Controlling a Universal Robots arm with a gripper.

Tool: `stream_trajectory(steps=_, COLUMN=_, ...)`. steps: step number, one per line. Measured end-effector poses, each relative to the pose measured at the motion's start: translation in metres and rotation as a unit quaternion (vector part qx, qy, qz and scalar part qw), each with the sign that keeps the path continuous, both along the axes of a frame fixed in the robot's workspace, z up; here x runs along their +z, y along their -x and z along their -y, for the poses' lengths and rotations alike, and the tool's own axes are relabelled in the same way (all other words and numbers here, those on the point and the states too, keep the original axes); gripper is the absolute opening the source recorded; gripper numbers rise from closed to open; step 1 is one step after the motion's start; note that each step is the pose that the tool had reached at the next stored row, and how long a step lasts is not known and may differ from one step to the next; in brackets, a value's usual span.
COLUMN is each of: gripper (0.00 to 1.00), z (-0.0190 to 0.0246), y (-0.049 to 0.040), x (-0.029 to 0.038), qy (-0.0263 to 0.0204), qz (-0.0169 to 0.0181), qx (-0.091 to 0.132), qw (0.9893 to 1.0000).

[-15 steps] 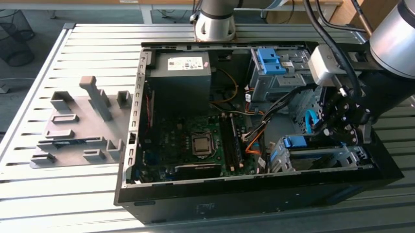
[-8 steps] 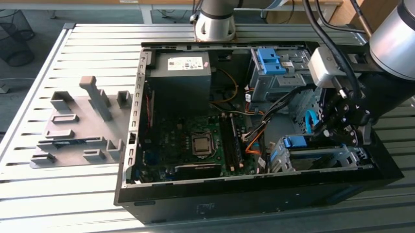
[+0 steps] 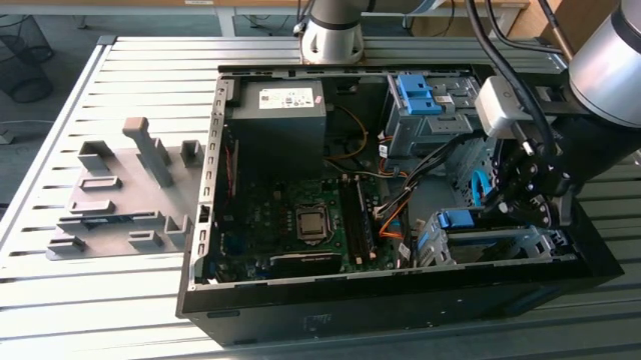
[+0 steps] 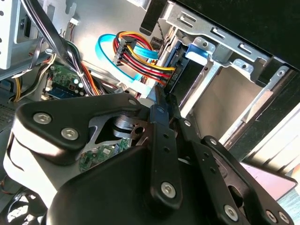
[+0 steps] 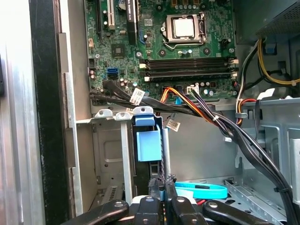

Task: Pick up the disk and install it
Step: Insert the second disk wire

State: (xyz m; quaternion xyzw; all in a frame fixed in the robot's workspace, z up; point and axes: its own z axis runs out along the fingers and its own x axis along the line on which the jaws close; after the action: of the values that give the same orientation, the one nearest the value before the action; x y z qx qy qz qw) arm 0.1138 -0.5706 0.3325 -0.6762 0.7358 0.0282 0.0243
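The disk [image 5: 147, 145] stands on edge in the grey drive bay [image 5: 110, 154] at the case's front corner, its blue caddy tab facing the first wrist view. In the exterior view that blue caddy [image 3: 458, 220] tops the bay at the lower right. My gripper [image 5: 163, 190] hangs just beside the disk's cable end, its black fingers [image 4: 159, 112] pressed together with only a thin blue sliver between them. In the second wrist view the disk's dark edge [image 4: 180, 70] runs into the bay past my gripper [image 4: 158, 98].
A red-yellow power cable [image 4: 140, 56] and a blue data cable [image 5: 201, 191] crowd the gripper. Black cable bundles [image 5: 225, 126] cross toward the motherboard [image 3: 300, 217]. A second bay with a blue bracket [image 3: 416, 94] sits at the back. Grey fixtures [image 3: 120, 195] lie on the exterior view's left.
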Motion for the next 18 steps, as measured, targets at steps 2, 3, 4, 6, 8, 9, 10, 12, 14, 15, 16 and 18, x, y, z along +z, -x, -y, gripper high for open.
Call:
stream_trajectory(steps=2, gripper=0.16, z=0.0002, y=0.0, x=-0.0014, qy=-0.0004, qz=0.0, qx=0.0, qw=1.0)
stream_trajectory(steps=3, gripper=0.16, z=0.0003, y=0.0, x=-0.002, qy=-0.0004, qz=0.0, qx=0.0, qw=1.0)
stream_trajectory(steps=4, gripper=0.16, z=0.0005, y=0.0, x=-0.0028, qy=-0.0005, qz=0.0, qx=0.0, qw=1.0)
stream_trajectory(steps=6, gripper=0.16, z=0.0007, y=0.0, x=-0.0039, qy=-0.0008, qz=0.0, qx=0.0, qw=1.0)
stream_trajectory(steps=8, gripper=0.16, z=0.0008, y=0.0, x=-0.0043, qy=-0.001, qz=0.0, qx=0.0, qw=1.0)
stream_trajectory(steps=9, gripper=0.16, z=0.0008, y=0.0, x=-0.0044, qy=-0.0011, qz=0.0, qx=0.0, qw=1.0)
stream_trajectory(steps=10, gripper=0.16, z=0.0008, y=0.0, x=-0.0044, qy=-0.0011, qz=0.0, qx=0.0, qw=1.0)
stream_trajectory(steps=12, gripper=0.16, z=0.0008, y=-0.0001, x=-0.0047, qy=-0.0015, qz=0.0, qx=0.0, qw=1.0)
stream_trajectory(steps=14, gripper=0.17, z=0.0009, y=-0.0001, x=-0.0044, qy=-0.0014, qz=0.0, qx=0.0, qw=1.0)
stream_trajectory(steps=15, gripper=0.23, z=0.0009, y=-0.0001, x=-0.0033, qy=-0.0013, qz=0.0, qx=0.0, qw=1.0)
stream_trajectory(steps=16, gripper=0.23, z=0.0008, y=-0.0001, x=-0.0012, qy=-0.0012, qz=0.0, qx=0.0, qw=1.0)
stream_trajectory(steps=18, gripper=0.23, z=0.0009, y=0.0, x=0.0034, qy=-0.0011, qz=0.0, qx=0.0, qw=1.0)
